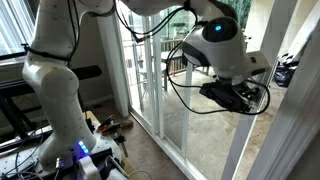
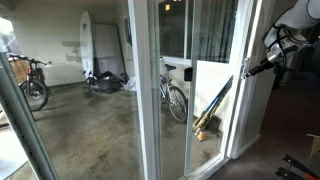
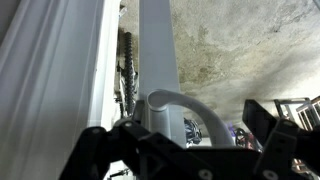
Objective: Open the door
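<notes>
One white robot arm [image 1: 55, 90] reaches its single gripper [image 3: 172, 122] to the door [image 2: 243, 120], a tall clear pane in a white frame at the right end of the glass wall in an exterior view. In the wrist view, its one curved grey loop handle [image 3: 185, 103] sits on the stile between two dark fingers [image 3: 268, 128], the jaws spread apart either side. Two bicycles [image 2: 174, 97] and one white surfboard [image 2: 87, 42] stand beyond the glass.
</notes>
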Motion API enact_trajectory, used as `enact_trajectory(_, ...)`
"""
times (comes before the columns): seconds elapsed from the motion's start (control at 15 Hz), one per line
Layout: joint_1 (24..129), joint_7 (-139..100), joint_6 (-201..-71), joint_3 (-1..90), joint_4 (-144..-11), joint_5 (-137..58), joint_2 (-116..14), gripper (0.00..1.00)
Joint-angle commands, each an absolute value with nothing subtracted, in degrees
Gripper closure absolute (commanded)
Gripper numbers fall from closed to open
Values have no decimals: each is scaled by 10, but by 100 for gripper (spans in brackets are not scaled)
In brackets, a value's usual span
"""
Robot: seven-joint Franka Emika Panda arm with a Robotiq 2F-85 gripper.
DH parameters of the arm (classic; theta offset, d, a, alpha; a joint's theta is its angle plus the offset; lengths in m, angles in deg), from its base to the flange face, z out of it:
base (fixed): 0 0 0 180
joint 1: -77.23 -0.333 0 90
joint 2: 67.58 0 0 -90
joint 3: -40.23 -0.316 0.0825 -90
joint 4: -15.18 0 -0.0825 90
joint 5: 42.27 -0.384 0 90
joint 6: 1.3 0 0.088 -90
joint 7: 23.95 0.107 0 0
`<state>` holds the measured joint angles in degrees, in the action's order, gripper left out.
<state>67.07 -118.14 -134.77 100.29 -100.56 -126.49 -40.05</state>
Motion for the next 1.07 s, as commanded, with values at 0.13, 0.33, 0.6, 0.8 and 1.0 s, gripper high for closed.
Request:
enact_trajectory(0.13,835,-1183,-1409,814,-958,-1197,-423,0)
enact_trajectory(0.33,870,-1193,-1412,782,-946,-1185,-418,0)
enact_trajectory(0.6,870,-1193,-1413,780,-945,-1183,-419,0)
enact_trajectory(0.8,910,-1236,-1437,725,-968,-1171,-434,0)
enact_trajectory(1.0,957,-1230,-1435,677,-982,-1141,-442,0)
